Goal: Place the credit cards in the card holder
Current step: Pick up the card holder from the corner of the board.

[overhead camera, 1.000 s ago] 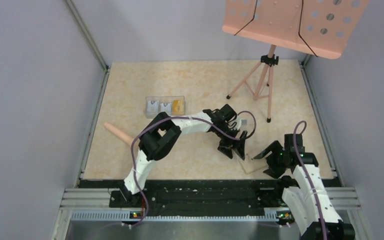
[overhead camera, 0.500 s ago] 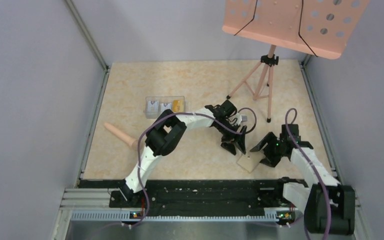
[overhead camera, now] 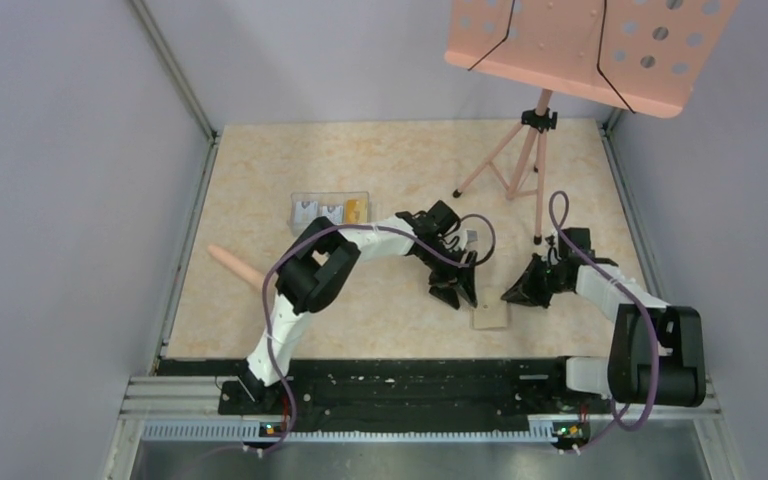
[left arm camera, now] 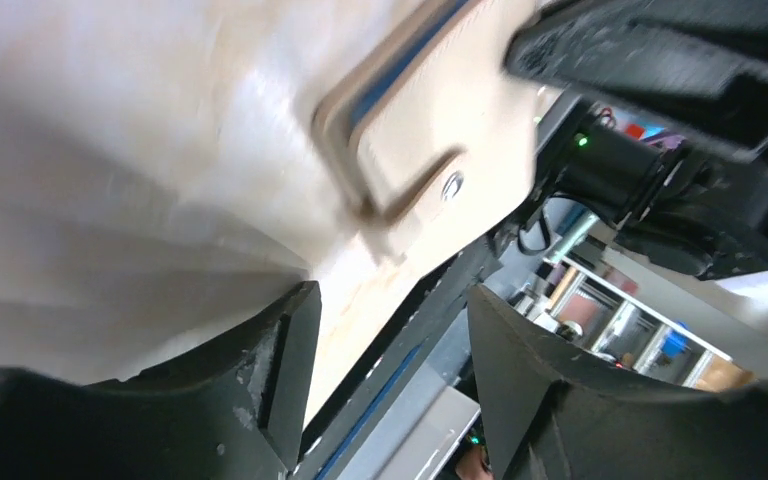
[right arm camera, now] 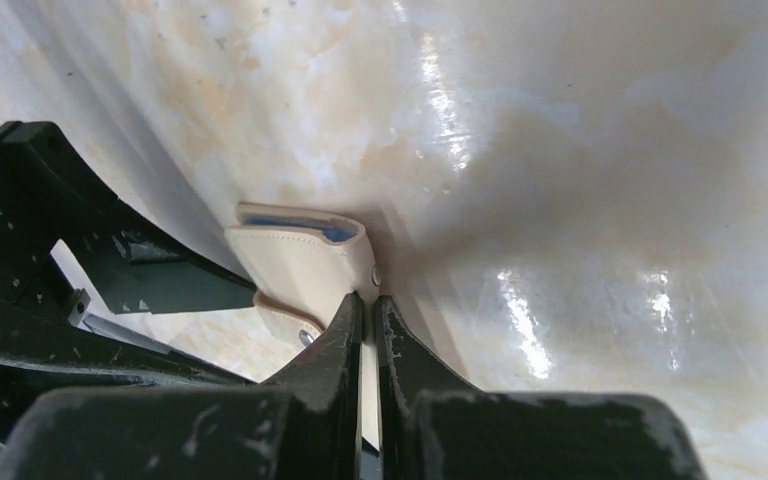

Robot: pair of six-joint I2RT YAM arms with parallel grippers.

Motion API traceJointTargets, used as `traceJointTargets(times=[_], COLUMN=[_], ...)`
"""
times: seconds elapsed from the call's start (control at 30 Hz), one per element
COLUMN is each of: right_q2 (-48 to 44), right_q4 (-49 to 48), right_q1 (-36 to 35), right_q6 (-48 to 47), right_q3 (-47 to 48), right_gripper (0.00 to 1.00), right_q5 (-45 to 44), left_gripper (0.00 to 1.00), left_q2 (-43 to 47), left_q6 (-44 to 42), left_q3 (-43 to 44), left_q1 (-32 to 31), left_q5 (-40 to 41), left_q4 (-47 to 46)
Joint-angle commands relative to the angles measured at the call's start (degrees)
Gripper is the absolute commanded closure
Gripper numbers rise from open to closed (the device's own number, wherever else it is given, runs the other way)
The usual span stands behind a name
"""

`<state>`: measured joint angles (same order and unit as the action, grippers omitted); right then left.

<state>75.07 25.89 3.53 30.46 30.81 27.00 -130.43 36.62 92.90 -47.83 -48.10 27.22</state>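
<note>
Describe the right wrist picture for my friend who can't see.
Two black fingers, pressed shut, point at a tan card holder with blue lining on a marbled table. The left arm's black parts fill the left side.

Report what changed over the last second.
The right gripper reached forward and snapped shut at the edge of the card holder; whether it pinches it is unclear. The card holder slid slightly left, away from the bases. The left gripper narrowed, jaws apart, empty. The clear box and pink stand stayed put.
</note>
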Motion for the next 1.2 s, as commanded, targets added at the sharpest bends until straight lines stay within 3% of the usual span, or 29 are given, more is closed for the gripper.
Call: traceJointTargets(times=[0.0,0.17,0.6,0.9,1.17], right_q2=[-5.11,-9.44,-15.34,-17.00,-13.64], right_q4=[-0.05,3.32,11.74,11.58,1.80], right_q1=[0.35,-0.32,-2.32,-3.23,-9.74], right_q6=[-4.26,-5.70,-6.13,-5.27,3.24], right_q3=[0.72,2.45,10.00,12.03,12.18], right_gripper=[1.00,1.00,1.00,1.00,1.00], right_q5=[-0.22,3.14,4.38,10.70,15.44], left_gripper=[0.37,0.33,0.26,0.26,0.26], left_q2=[11.30,22.36,38.98,40.85,36.13], left_q6=[-4.66,-3.20,2.75,8.98,7.96], left_q3=[-7.64,-17.12,-26.16,-32.03,-28.28], left_q1=[0.79,1.70,3.29,11.75,13.49], left_q5=[7.77,13.53,19.96,9.03,3.08], left_q4=[0.74,-3.03,-6.35,-18.26,-18.34])
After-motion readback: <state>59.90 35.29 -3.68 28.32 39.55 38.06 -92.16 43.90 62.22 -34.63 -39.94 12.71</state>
